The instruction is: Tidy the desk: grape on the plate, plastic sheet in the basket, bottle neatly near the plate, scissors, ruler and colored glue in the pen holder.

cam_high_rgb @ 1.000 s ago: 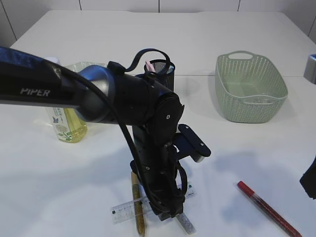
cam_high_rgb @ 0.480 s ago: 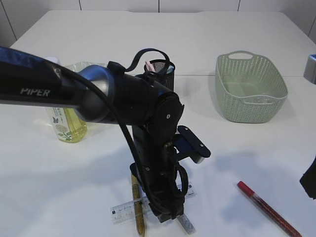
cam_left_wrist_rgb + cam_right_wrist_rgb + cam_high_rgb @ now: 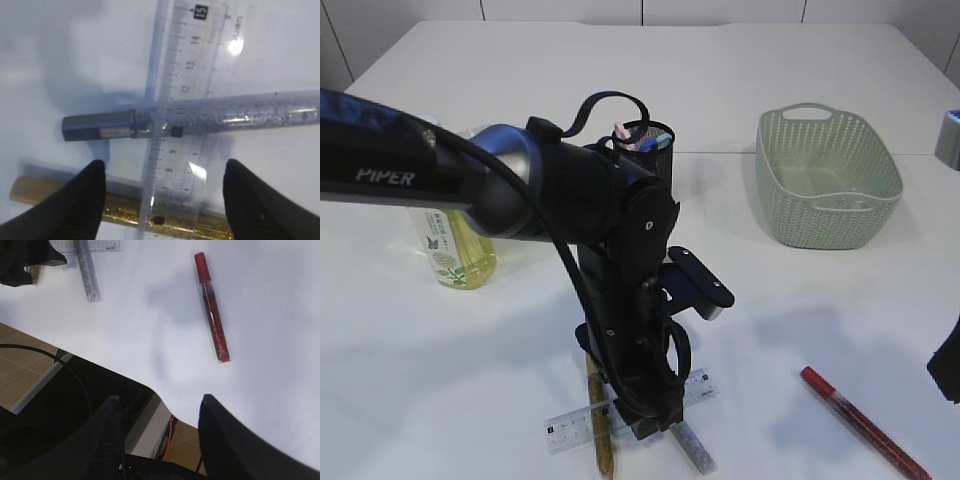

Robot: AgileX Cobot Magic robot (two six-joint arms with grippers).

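Left gripper (image 3: 162, 200) hangs low over the near edge of the tabletop (image 3: 520, 80), jaws spread wide and empty, straddling the clear ruler (image 3: 187, 100) that lies across a silver glitter glue pen (image 3: 200, 120) and a gold one (image 3: 120, 212). Right gripper (image 3: 157, 432) is part open, holding nothing, near the tabletop's near right corner with the red glue pen (image 3: 212, 310) beyond it. Pen holder (image 3: 655, 150) stands mid-table, basket (image 3: 825, 175) toward the right edge, bottle (image 3: 450, 250) toward the left.
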